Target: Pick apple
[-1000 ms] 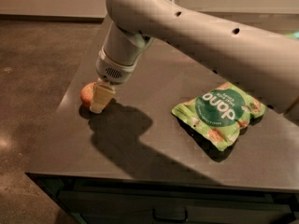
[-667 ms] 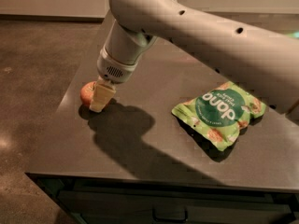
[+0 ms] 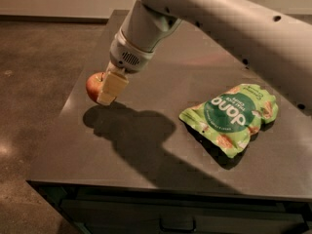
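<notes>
Tool clamps the apple at the table's left edge.

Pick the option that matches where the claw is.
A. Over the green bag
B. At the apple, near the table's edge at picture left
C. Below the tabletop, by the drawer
B: the claw is right against the apple, close to the edge of the table at picture left, and the bag lies well apart from it.
</notes>
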Controlling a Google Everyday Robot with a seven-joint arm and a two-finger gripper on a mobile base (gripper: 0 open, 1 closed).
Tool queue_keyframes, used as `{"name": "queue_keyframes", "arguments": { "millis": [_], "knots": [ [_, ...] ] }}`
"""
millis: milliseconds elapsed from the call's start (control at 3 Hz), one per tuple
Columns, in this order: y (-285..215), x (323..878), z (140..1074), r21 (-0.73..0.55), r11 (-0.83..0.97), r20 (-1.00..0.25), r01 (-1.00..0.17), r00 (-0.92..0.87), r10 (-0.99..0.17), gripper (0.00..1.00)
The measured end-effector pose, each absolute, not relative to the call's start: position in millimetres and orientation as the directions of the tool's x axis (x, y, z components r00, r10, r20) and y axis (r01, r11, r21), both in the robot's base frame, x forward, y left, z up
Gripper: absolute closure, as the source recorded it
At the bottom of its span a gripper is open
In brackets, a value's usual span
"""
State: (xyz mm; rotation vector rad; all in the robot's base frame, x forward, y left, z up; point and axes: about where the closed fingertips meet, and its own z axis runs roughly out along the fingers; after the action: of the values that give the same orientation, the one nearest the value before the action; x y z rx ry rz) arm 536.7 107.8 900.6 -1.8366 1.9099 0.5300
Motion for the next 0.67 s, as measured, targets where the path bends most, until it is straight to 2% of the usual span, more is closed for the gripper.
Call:
{"name": "queue_keyframes", "arguments": {
  "millis": [667],
  "knots": [
    [71, 541, 977, -0.065, -0.014, -0.612, -0.998, 0.051, -0.79, 1.0]
  ]
}}
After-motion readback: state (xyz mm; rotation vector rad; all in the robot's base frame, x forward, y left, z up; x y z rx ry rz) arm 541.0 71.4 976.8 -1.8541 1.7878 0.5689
